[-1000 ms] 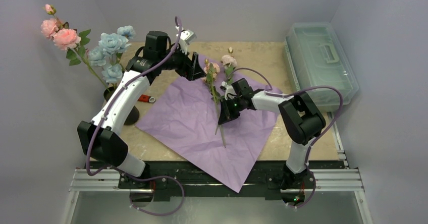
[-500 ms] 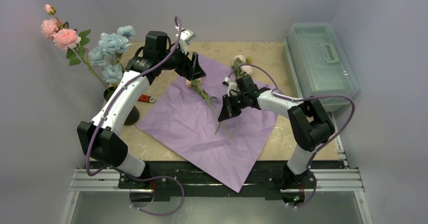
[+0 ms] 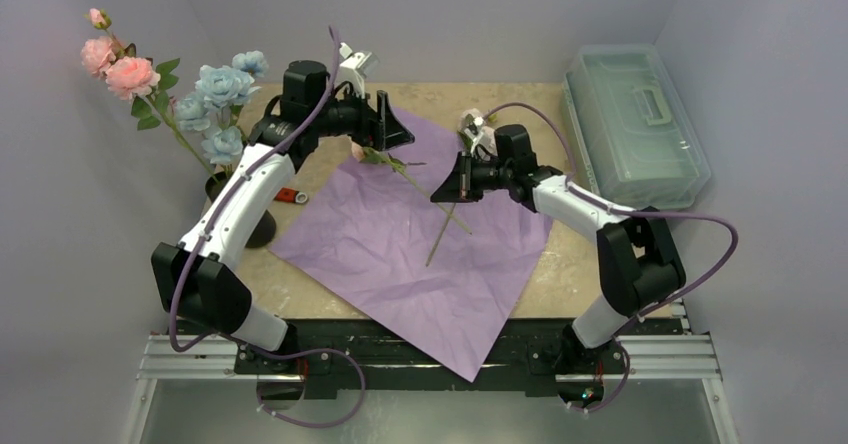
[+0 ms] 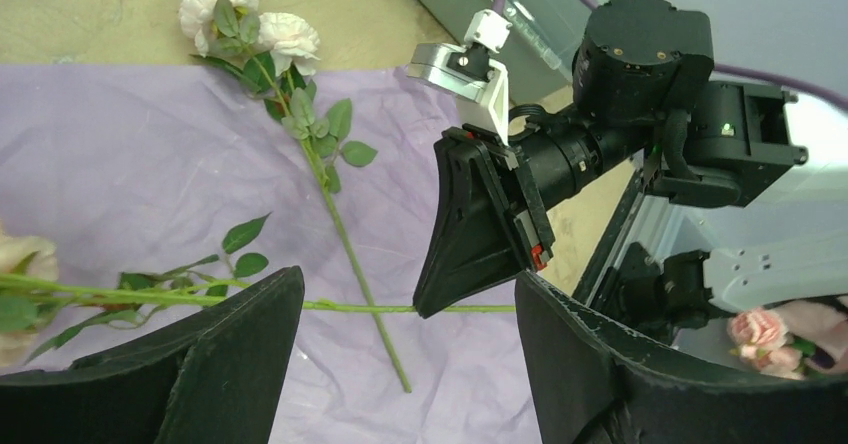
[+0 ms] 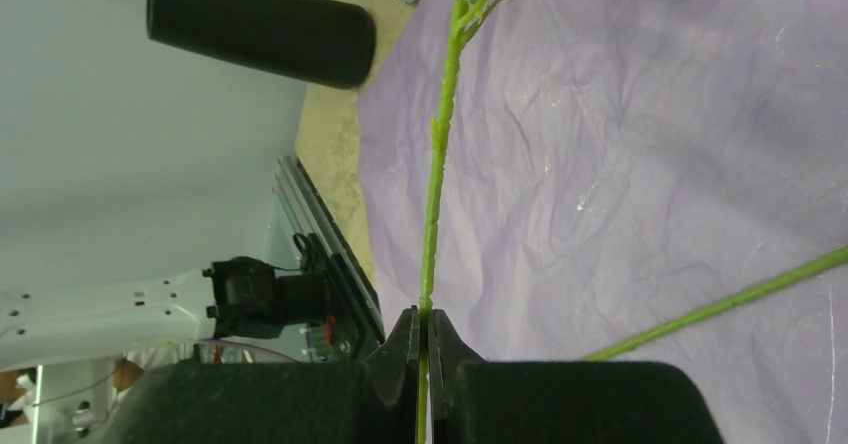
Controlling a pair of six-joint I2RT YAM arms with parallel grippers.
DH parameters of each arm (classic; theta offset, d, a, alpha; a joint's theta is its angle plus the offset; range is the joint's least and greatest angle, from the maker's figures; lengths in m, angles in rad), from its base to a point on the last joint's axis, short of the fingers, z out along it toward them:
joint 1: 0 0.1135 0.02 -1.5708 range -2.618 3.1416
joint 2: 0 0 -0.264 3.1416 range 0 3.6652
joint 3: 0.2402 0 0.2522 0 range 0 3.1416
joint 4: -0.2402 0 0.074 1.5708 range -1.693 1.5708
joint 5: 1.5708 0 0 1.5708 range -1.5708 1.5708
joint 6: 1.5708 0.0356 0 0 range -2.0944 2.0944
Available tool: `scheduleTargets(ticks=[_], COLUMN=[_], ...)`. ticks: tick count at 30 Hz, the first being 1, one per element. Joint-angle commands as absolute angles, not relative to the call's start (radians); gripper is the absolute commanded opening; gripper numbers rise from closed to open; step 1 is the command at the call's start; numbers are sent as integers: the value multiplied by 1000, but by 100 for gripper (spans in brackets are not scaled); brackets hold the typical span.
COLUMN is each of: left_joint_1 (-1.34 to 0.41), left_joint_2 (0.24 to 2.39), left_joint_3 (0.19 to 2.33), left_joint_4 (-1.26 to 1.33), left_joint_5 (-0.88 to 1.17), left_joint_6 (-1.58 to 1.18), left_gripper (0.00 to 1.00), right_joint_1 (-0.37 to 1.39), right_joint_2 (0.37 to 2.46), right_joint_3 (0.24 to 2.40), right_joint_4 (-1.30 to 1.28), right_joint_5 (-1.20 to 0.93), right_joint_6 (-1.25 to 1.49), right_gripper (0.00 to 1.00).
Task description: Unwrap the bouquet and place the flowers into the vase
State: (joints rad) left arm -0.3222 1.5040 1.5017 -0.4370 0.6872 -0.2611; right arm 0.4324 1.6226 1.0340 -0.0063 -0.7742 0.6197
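right fingers (image 5: 300, 404) pinch a green stem (image 5: 437, 164) tight above the lilac paper (image 3: 380, 234), centre frame; left fingers (image 4: 220, 364) stand wide open nearby.

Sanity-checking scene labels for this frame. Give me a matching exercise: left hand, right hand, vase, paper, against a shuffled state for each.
Things:
1. left hand
2. right hand
3. vase
4. paper

States:
A. spread out flat
B. shut on a green stem
C. open
D. holds pink and blue flowers

Pairs: 1-C, 2-B, 3-D, 4-A
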Motion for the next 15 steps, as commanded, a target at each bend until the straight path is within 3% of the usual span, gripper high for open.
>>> scheduleTargets(ticks=[1, 4, 14, 15], left_joint_1=[-296, -295, -301, -301], left_joint_2=[1484, 1497, 1485, 1484], left_joint_3=[1472, 1444, 1355, 1355], left_joint_4=[-269, -233, -210, -218], left_joint_5=[737, 737, 709, 708], left_joint_6=[-447, -481, -362, -350], left_gripper=[77, 76, 74, 74], right_joint_1=[397, 368, 422, 440], right_joint_2=[1554, 1564, 1702, 1732], right_joint_3=[1065, 1057, 1116, 1151], right_joint_4=[117, 105, -104, -139], right_joint_5=[-793, -778, -572, -552], right_joint_6=[757, 777, 431, 391], right_gripper=[0, 0, 0, 5])
